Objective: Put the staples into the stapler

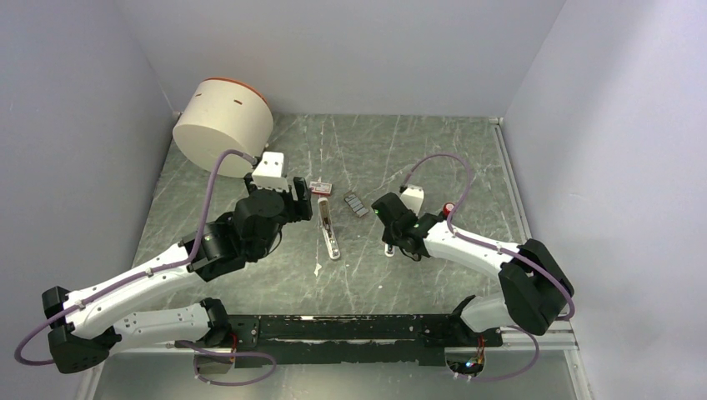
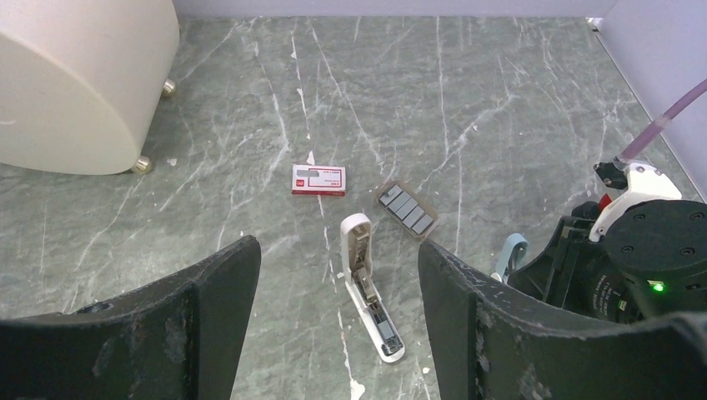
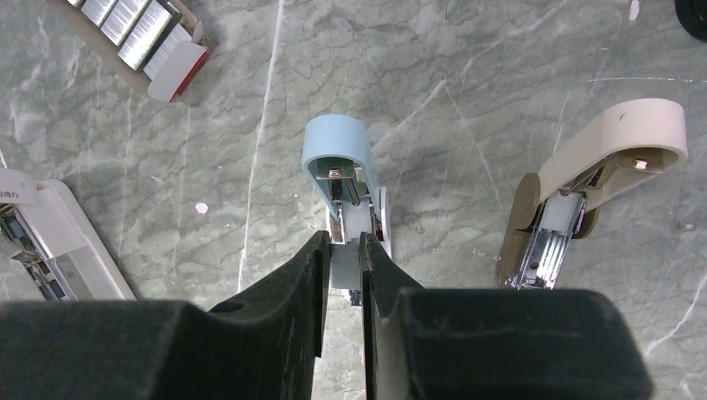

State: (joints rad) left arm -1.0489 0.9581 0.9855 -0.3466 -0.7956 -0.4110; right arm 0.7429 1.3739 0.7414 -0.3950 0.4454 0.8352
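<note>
The left tool (image 2: pixel 338 254) hangs with its fingers spread wide and nothing between them. Just ahead of it, framed by the two fingers, the stapler (image 2: pixel 367 283) lies opened flat on the tabletop (image 2: pixel 500 100) with its metal channel facing up. A little beyond the stapler's far tip, and off to the tool's right, sits a tray (image 2: pixel 406 209) of grey staple strips. Farther out, straight ahead, lies the red staple box (image 2: pixel 318 179), apart from both.

The right tool (image 3: pixel 343 246) grips a grey staple strip over the open channel of a small blue stapler (image 3: pixel 338 150), which stands on the tabletop. A beige stapler (image 3: pixel 600 150) stands close on its right. The white stapler is at its near left and the tray at its far left.

The step in hand seems to be getting a strip into the blue stapler's channel. To do it well, the right tool would probably only have to lower the strip it already holds. It should keep the strip gripped by its long sides, narrowing only enough to hold it without snapping it. The strip should be turned parallel with the channel before it comes down, then lowered flat, not end first. The other tool could pin the stapler's near end, since so light a body is likely to skid at a touch.
</note>
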